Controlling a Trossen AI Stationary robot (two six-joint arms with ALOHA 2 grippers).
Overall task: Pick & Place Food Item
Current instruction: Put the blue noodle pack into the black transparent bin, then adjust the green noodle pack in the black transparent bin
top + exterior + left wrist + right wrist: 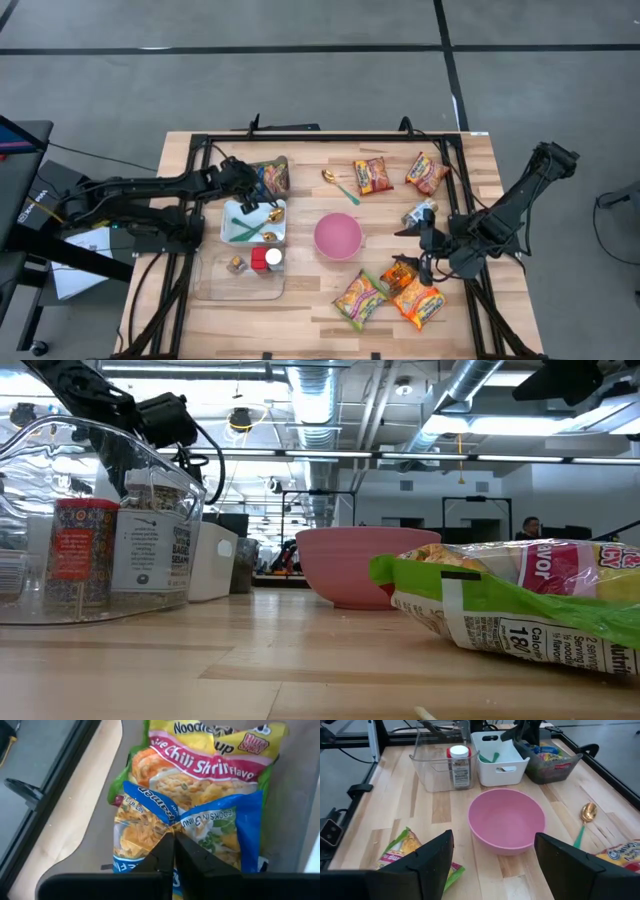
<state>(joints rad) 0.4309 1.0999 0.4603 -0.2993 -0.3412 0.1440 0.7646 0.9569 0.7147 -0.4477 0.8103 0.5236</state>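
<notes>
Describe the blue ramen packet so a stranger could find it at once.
Start at the white bin on the table's left side; just behind it sits a dark tray of noodle packets. The blue ramen packet lies on top there, pinched by the shut left gripper. It is blue, unlike the green-and-yellow chili shrimp packet beneath it.

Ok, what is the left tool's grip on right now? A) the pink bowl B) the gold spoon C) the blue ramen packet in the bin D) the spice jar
C: the left tool is pinched shut on the blue ramen packet, bunching its wrapper.
</notes>
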